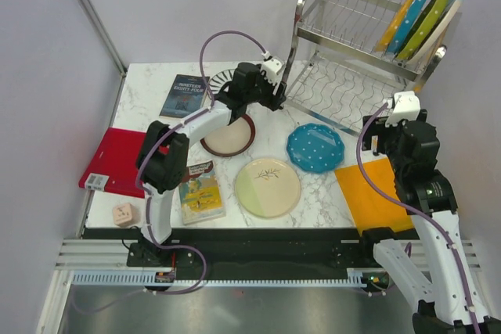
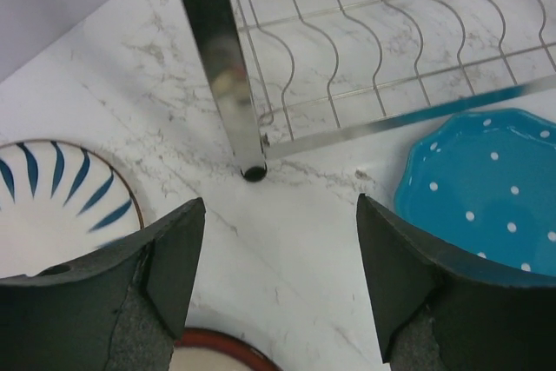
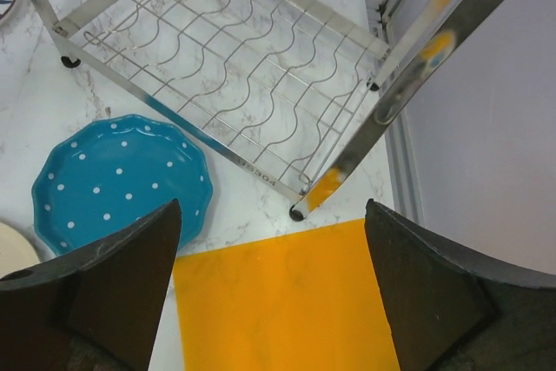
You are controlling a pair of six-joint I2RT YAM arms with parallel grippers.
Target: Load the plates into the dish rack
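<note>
The steel dish rack (image 1: 352, 60) stands at the back right, with several coloured plates (image 1: 423, 21) upright in its upper shelf. On the table lie a teal dotted plate (image 1: 315, 148), a cream-and-green twig plate (image 1: 267, 186), a maroon-rimmed plate (image 1: 228, 137) and a striped plate (image 1: 221, 80), partly hidden by my left arm. My left gripper (image 1: 271, 99) is open and empty over bare marble (image 2: 278, 275), between the striped plate (image 2: 52, 215) and the teal plate (image 2: 486, 188), facing the rack's leg (image 2: 217, 67). My right gripper (image 1: 376, 137) is open and empty above the orange board (image 3: 278, 301).
A red board (image 1: 117, 162) lies at the left edge, the orange board (image 1: 376, 193) at the right. A dark book (image 1: 184, 95) and a picture book (image 1: 201, 189) lie on the left half. A small pink cube (image 1: 123, 213) sits near the front left corner.
</note>
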